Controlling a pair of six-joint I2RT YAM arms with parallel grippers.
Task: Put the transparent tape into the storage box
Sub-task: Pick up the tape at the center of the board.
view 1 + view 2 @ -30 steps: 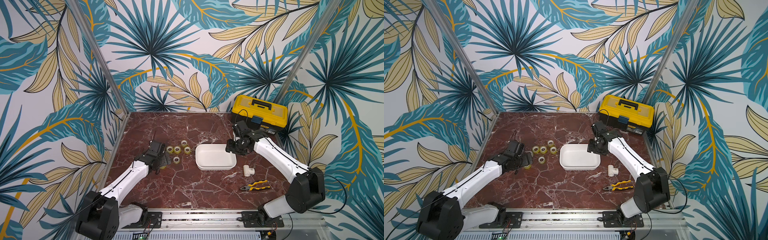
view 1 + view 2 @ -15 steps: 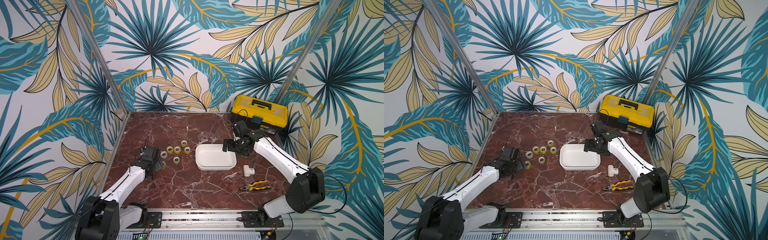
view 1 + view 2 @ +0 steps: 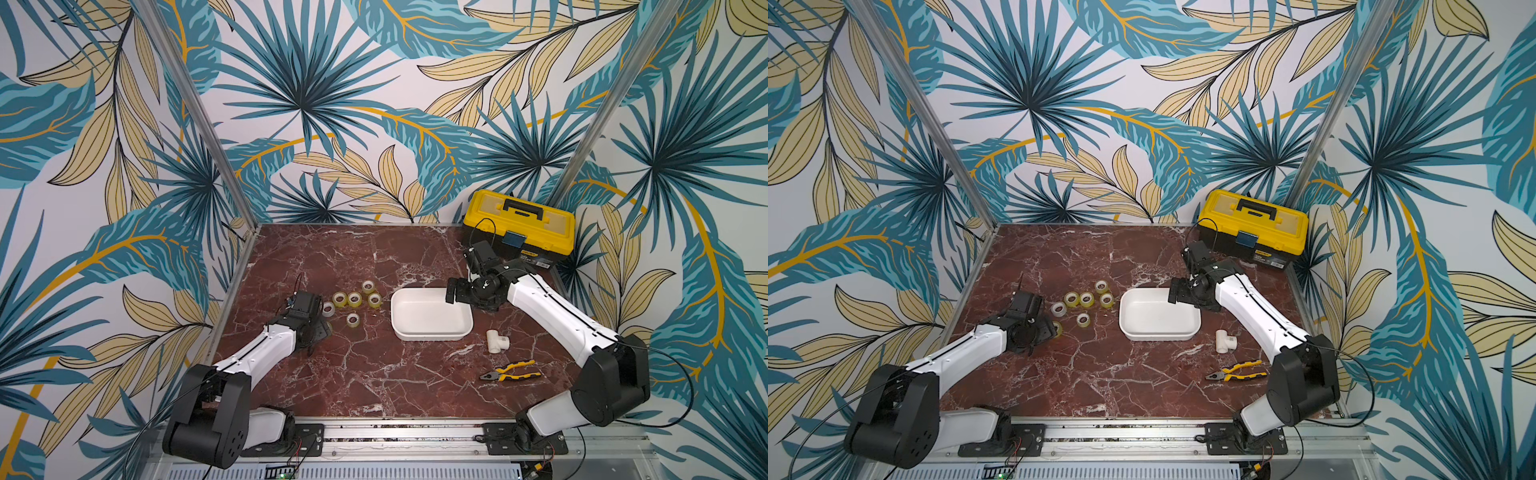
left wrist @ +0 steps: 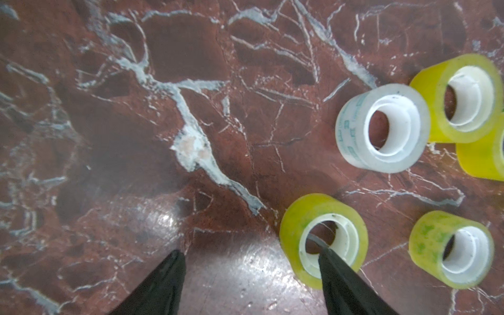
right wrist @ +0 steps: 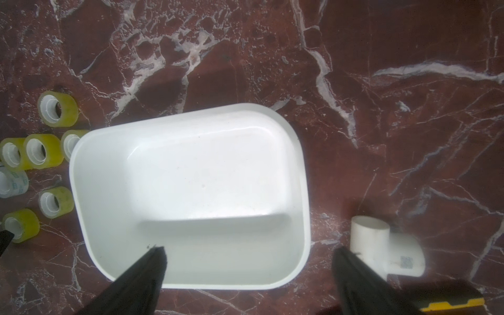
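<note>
On the desk, by count: seven rolls of transparent tape, one storage box, one toolbox at the far right, one pipe fitting and one pair of pliers at the near right, plus two claws. All seven rolls outside the box, lying flat with cores facing up, in a loose cluster just to its left: six yellowish, one whitish roll. Left claw: stands open at the near-left edge of that cluster, one fingertip dipping into the core of a yellowish roll, the other over bare desk beside it, with that roll's wall between the jaws, ungripped. Right claw: hangs open, jaws wide, over the far-right corner of the box, well apart from the tape.
</note>
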